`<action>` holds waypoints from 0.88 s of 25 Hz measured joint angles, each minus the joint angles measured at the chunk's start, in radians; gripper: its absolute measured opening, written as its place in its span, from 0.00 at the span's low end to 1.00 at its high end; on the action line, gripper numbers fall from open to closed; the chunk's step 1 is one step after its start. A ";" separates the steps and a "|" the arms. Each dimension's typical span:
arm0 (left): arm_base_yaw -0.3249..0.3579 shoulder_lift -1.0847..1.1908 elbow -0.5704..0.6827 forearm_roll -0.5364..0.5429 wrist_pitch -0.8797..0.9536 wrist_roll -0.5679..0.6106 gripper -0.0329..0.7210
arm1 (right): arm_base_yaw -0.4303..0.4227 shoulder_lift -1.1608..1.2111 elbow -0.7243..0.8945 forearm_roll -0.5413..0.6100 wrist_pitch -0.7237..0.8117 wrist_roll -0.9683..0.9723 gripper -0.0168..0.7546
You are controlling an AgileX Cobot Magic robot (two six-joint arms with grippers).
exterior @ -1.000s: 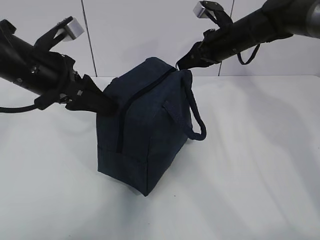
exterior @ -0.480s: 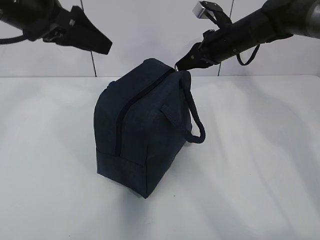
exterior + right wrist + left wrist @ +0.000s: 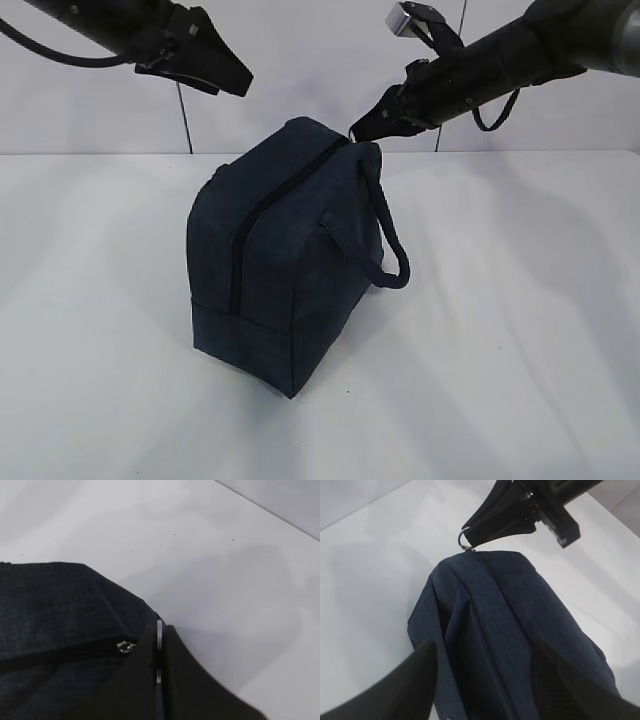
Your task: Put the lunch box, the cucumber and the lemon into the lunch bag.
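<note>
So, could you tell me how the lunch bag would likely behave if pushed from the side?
The lunch bag is soft fabric, so it would probably dent before sliding. It stands tall on a narrow base, so it might tip. The right gripper, shut on the zipper ring, may steady it.

Dark navy lunch bag (faint woven check), silver ring pull, white table

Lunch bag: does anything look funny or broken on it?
Nothing looks broken. The lunch bag stands upright on the table, zipped shut. The right pincer is shut on its ring pull.
</note>
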State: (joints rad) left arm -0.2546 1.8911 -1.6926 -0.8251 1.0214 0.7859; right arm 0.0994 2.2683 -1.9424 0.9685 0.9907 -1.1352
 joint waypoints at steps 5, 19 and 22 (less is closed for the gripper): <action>-0.007 0.100 -0.079 -0.024 0.024 -0.005 0.61 | 0.000 0.000 0.000 0.000 0.006 0.000 0.03; -0.077 0.272 -0.222 -0.070 0.005 -0.011 0.60 | 0.000 0.000 0.000 0.021 0.027 0.000 0.03; -0.080 0.292 -0.224 -0.079 -0.005 -0.011 0.58 | 0.000 0.000 0.000 0.029 0.032 0.000 0.03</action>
State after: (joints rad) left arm -0.3344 2.1827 -1.9163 -0.9041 1.0165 0.7748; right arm 0.0994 2.2683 -1.9424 0.9976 1.0227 -1.1352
